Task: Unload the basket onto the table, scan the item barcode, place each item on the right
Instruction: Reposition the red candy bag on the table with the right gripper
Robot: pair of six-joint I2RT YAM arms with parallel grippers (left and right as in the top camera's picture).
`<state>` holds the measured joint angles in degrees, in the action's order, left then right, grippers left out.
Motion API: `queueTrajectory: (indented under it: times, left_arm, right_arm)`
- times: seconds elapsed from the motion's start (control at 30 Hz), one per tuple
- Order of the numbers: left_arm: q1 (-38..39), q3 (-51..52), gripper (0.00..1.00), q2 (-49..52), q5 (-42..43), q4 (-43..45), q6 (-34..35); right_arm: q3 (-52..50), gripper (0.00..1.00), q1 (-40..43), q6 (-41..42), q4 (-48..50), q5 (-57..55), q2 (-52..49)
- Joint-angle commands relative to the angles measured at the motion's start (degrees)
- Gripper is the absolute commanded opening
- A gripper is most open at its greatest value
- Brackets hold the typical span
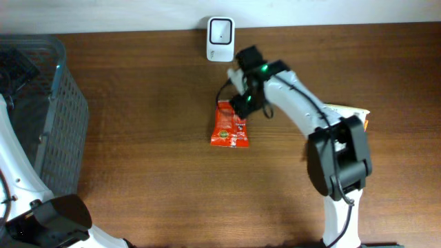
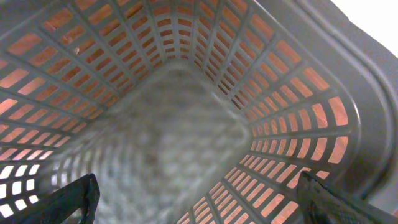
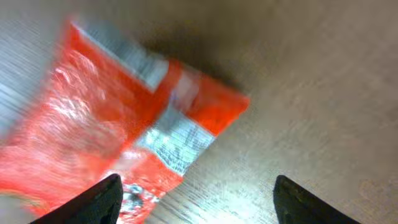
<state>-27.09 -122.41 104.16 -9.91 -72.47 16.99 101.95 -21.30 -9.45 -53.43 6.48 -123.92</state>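
The item, a red snack packet (image 1: pixel 229 127), lies flat on the brown table (image 1: pixel 151 151) below the white barcode scanner (image 1: pixel 220 29) at the back edge. My right gripper (image 1: pixel 242 103) hovers over the packet's top end. In the right wrist view the packet (image 3: pixel 118 124) fills the left side, blurred, with a white printed label (image 3: pixel 177 140). The right gripper (image 3: pixel 196 202) is open; its left fingertip (image 3: pixel 102 199) is over the packet's edge and nothing is between the fingers. My left gripper (image 2: pixel 199 205) is open inside the grey basket (image 2: pixel 298 124), holding nothing.
The grey mesh basket (image 1: pixel 65 131) stands at the table's left edge with the left arm reaching into it. A pale packet with an orange edge (image 1: pixel 353 111) lies at the right, partly under the right arm.
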Motion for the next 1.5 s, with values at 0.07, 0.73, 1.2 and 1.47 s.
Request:
queueTrajectory:
  times: [0.07, 0.73, 1.2, 1.47]
  left_arm:
    - [-0.09, 0.07, 0.99, -0.04, -0.24, 0.11, 0.55]
    - [-0.09, 0.07, 0.99, -0.04, -0.24, 0.11, 0.55]
    - [-0.09, 0.07, 0.99, -0.04, -0.24, 0.11, 0.55]
    - [-0.09, 0.07, 0.99, -0.04, -0.24, 0.11, 0.55]
  right_arm:
    - [-0.83, 0.79, 7.58, 14.23, -1.31, 28.59, 1.38]
    - [-29.75, 0.55, 7.76, 43.82, 36.24, 34.84, 1.27]
    - [-29.64, 0.04, 9.22, 35.01, 46.86, 49.48, 1.09]
    - [-29.64, 0.69, 6.36, 34.34, 47.3, 38.91, 1.05]
